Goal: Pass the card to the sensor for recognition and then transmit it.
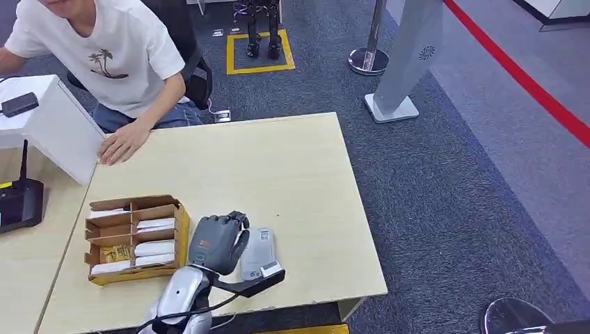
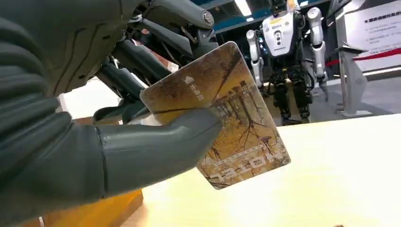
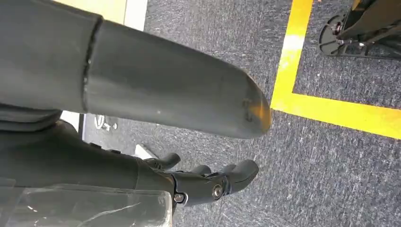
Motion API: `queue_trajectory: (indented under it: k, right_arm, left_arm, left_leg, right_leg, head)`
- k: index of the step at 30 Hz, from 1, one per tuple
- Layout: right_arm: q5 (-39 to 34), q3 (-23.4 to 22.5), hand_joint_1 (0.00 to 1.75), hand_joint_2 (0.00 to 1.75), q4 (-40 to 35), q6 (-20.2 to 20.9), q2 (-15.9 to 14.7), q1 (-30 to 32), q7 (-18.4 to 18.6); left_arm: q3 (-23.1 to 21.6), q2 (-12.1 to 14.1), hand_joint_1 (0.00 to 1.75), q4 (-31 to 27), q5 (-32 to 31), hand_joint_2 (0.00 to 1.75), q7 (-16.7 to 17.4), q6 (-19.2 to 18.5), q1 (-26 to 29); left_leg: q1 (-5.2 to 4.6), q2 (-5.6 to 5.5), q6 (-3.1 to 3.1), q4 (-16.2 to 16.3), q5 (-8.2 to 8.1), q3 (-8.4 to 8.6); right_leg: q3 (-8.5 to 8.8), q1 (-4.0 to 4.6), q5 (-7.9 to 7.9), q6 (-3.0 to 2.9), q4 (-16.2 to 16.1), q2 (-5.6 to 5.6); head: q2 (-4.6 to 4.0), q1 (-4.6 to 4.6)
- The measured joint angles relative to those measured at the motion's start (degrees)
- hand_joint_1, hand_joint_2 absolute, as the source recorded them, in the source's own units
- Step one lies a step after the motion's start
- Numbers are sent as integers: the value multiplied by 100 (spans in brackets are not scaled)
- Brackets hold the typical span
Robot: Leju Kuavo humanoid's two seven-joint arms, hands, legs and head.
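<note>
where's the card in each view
Head view: hidden under the left hand, which hovers over the grey sensor.
Left wrist view: card mid-frame, pinched between thumb and fingers.
Right wrist view: not in it; carpet floor.
Shared landmark: the pale wooden table.

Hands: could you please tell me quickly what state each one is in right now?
Left hand: holding the card, pinched between thumb and fingers.
Right hand: hanging over the floor, holding nothing; open or closed cannot be told.
</note>
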Motion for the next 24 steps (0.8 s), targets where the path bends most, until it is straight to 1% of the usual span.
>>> queue_trajectory:
  k: [14,19,24]
  right_arm:
    - [31,0,0,0,0,2,0,0,0]
    - [40,0,0,0,0,4,0,-2,-2]
    - [42,0,0,0,0,0,0,-3,0]
  left_arm:
    - [-20,-114,175,164,59,175,-5,46,25]
    - [-29,-284,175,317,55,175,48,63,111]
    - [-29,-395,175,496,87,175,48,90,143]
  left_leg:
    - [0,0,0,0,0,0]
    - [-1,0,0,0,0,-1]
    - [0,0,1,0,0,0]
  right_leg:
    - [0,0,0,0,0,0]
    - [0,0,0,0,0,0]
    - [0,0,0,0,-1,0]
  head:
    - [0,0]
    - [0,-2]
    - [0,0]
